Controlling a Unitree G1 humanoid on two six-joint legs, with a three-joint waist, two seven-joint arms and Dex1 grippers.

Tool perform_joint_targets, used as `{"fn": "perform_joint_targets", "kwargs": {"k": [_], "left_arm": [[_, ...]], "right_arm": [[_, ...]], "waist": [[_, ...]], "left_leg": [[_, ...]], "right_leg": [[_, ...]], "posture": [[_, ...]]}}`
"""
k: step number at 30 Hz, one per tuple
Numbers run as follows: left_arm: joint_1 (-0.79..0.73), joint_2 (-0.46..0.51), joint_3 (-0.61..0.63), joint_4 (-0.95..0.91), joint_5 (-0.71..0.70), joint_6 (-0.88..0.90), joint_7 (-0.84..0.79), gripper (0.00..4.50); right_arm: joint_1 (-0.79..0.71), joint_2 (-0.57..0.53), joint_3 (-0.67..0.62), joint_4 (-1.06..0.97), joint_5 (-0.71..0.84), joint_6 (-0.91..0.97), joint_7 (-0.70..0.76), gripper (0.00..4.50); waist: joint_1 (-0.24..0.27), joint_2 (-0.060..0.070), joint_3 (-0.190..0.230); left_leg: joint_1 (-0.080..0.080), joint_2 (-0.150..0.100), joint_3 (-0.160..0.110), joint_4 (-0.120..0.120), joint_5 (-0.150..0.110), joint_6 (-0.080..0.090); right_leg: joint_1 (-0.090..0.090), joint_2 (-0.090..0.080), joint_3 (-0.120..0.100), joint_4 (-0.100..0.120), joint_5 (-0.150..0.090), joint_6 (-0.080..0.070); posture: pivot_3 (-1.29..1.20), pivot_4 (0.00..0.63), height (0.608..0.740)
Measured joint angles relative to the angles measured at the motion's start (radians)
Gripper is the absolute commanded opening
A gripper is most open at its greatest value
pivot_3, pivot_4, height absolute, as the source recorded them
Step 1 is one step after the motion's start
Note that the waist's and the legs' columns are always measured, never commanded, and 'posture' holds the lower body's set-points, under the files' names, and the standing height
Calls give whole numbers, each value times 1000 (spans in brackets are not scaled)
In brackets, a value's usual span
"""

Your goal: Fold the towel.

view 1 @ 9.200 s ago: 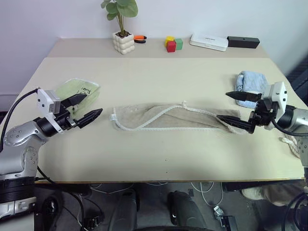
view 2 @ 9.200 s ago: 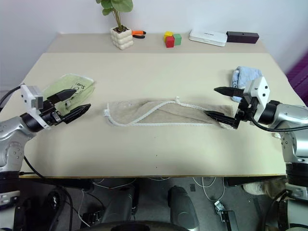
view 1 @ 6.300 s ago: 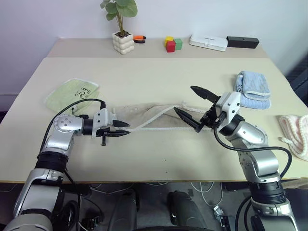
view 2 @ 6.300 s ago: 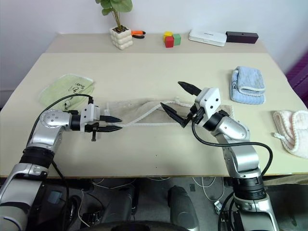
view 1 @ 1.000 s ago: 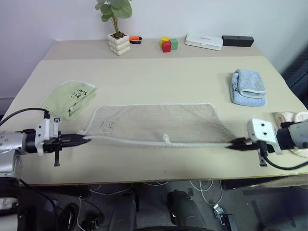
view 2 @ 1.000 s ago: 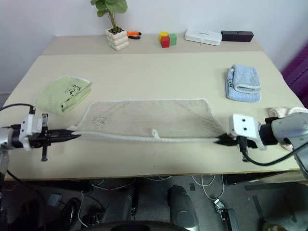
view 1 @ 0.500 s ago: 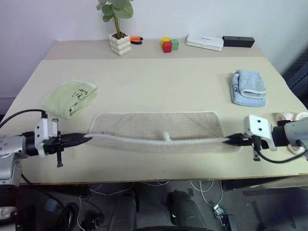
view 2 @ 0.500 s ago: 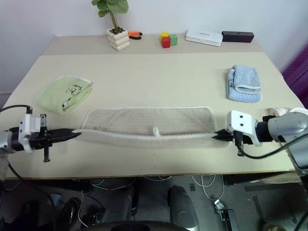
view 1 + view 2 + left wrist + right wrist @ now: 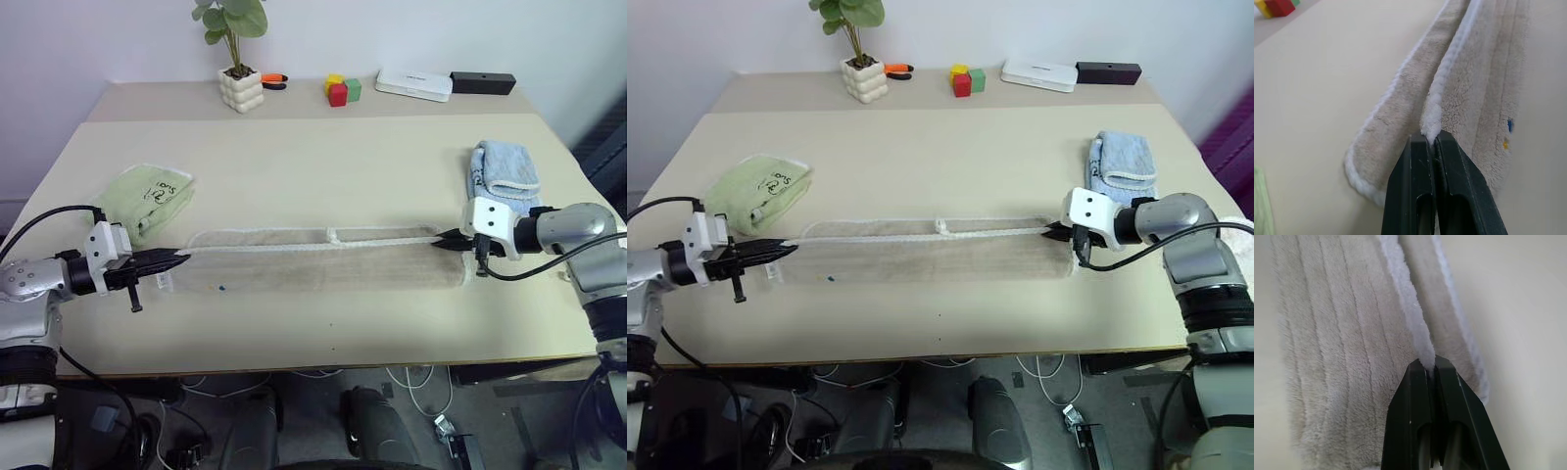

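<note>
Towel (image 9: 323, 259) stretched across the near half of your table (image 9: 323, 166), doubled lengthwise into a narrow band. At nine o'clock, your left gripper (image 9: 181, 259) pinches the corded hem at that end, fingers pressed together on the cloth. A green cloth (image 9: 147, 196) lies just beyond it, at ten o'clock. At three o'clock, your right gripper (image 9: 443, 241) clamps the hem at the opposite end, with a blue folded cloth (image 9: 505, 171) just behind.
</note>
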Motion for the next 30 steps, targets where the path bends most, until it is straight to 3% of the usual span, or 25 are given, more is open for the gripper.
{"fn": "perform_joint_targets", "kwargs": {"k": [9,30], "left_arm": [[-214,-28,-52,264,92,-101,25,0],[-341,-67,-98,508,209,-213,86,0]], "right_arm": [[-116,67,34,163,-68,-99,-29,46],[-116,86,45,224,-136,-157,-118,46]], "waist": [[0,0,0],[-2,0,0]], "left_leg": [[-1,-1,0,0,0,0],[-1,-1,-1,0,0,0]], "right_leg": [[0,0,0,0,1,1],[0,0,0,1,1,1]], "posture": [[0,150,740],[0,150,740]]}}
